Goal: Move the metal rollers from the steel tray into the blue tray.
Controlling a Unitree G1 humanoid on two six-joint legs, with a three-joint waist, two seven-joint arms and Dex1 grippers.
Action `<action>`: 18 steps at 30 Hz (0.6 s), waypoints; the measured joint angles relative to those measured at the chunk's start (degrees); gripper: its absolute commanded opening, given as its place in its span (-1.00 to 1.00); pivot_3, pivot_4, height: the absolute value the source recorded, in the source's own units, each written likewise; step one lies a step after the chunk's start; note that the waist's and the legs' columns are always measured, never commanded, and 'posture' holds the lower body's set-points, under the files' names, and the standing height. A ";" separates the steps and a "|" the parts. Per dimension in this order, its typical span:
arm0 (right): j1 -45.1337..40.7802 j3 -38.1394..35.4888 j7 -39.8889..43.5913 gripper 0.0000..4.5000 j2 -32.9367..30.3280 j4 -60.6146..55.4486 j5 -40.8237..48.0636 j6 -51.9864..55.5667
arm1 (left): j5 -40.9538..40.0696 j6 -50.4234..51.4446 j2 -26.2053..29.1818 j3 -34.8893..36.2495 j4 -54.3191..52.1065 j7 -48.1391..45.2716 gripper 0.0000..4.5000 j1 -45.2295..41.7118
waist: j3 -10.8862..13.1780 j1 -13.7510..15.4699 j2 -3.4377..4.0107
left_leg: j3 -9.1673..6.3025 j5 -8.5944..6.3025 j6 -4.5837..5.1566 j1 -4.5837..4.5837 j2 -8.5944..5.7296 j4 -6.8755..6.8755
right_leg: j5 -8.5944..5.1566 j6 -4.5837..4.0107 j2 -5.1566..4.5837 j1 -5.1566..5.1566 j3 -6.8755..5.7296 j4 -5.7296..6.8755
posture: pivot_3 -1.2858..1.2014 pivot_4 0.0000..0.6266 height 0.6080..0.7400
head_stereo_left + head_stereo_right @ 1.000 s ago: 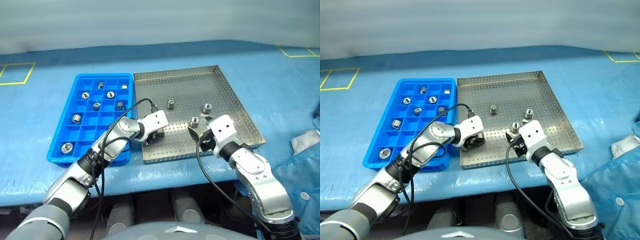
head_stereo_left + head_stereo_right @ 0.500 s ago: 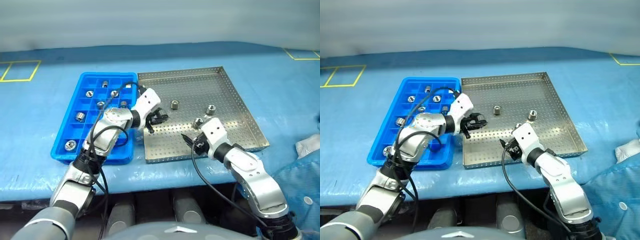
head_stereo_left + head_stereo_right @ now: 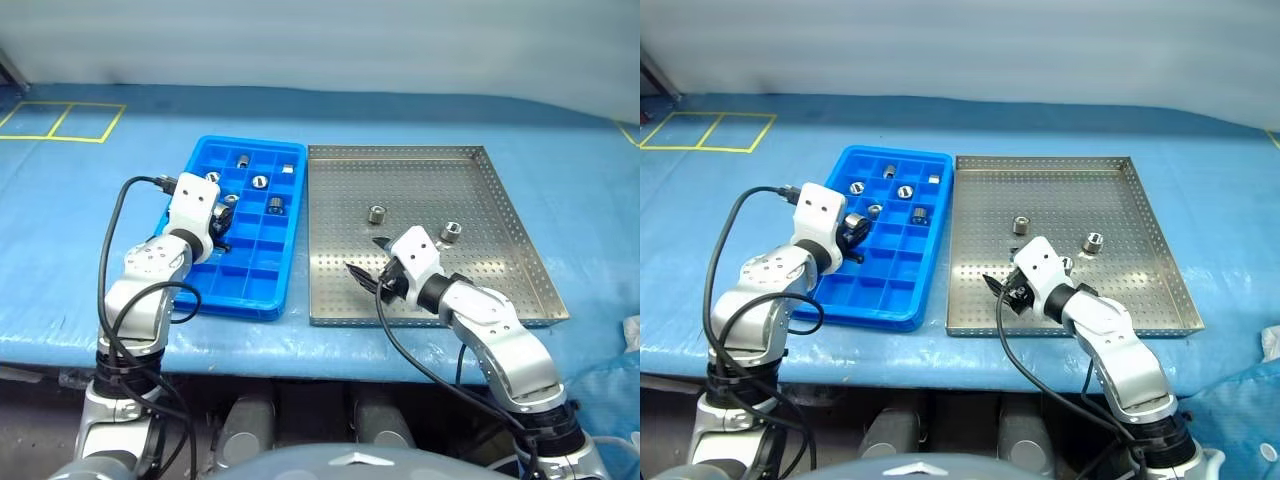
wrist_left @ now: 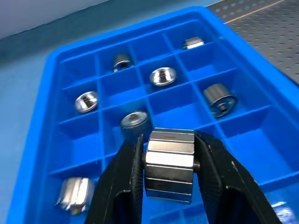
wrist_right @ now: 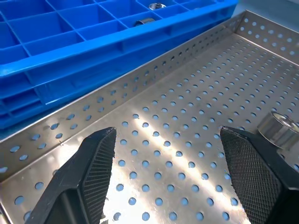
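My left claw (image 4: 169, 173) is clamped on one roller (image 4: 169, 164), which hides the blue tray (image 3: 262, 301) compartment right under it; I hang over the tray's left part, left of centre in the head view. Six more rollers (image 4: 163, 76) sit in compartments beyond. My right claw (image 5: 175, 179) stands wide apart and empty above the steel tray (image 3: 520, 215), lower centre of the frame, hiding part of a roller beside it. Two rollers (image 3: 377, 213) lie in plain sight on the tray's dotted floor, with bare floor all around. The blue-covered table (image 3: 70, 210) lies open on both sides.
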 measured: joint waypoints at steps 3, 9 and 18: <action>-0.37 0.22 0.44 0.66 -0.33 0.17 -0.02 0.00 | -0.07 2.03 -0.02 -0.22 -1.93 0.43 -0.35 2.29 | 0.00 0.25 0.00 | -0.02 0.00 -0.01 -0.03 0.00 -0.02 | -0.01 -0.02 0.00 -0.02 -0.02 -0.03 | 0.11 -0.52 1.00; -0.57 0.21 0.46 0.66 -0.77 0.97 -0.03 0.00 | -0.25 4.82 0.45 0.07 -4.30 1.42 -0.35 4.77 | 0.00 0.31 0.00 | -0.07 0.02 -0.04 0.00 0.01 -0.03 | -0.01 -0.08 0.00 0.00 -0.07 0.00 | 0.13 -0.52 1.00; -2.09 0.49 -0.53 0.66 -0.59 2.50 -1.27 -0.01 | 0.07 5.42 -0.11 0.03 -3.95 3.93 0.31 4.80 | 0.00 0.68 -0.01 | -0.13 0.03 -0.06 -0.04 0.01 -0.03 | 0.00 -0.10 0.00 0.00 -0.13 -0.02 | 0.13 -0.52 1.00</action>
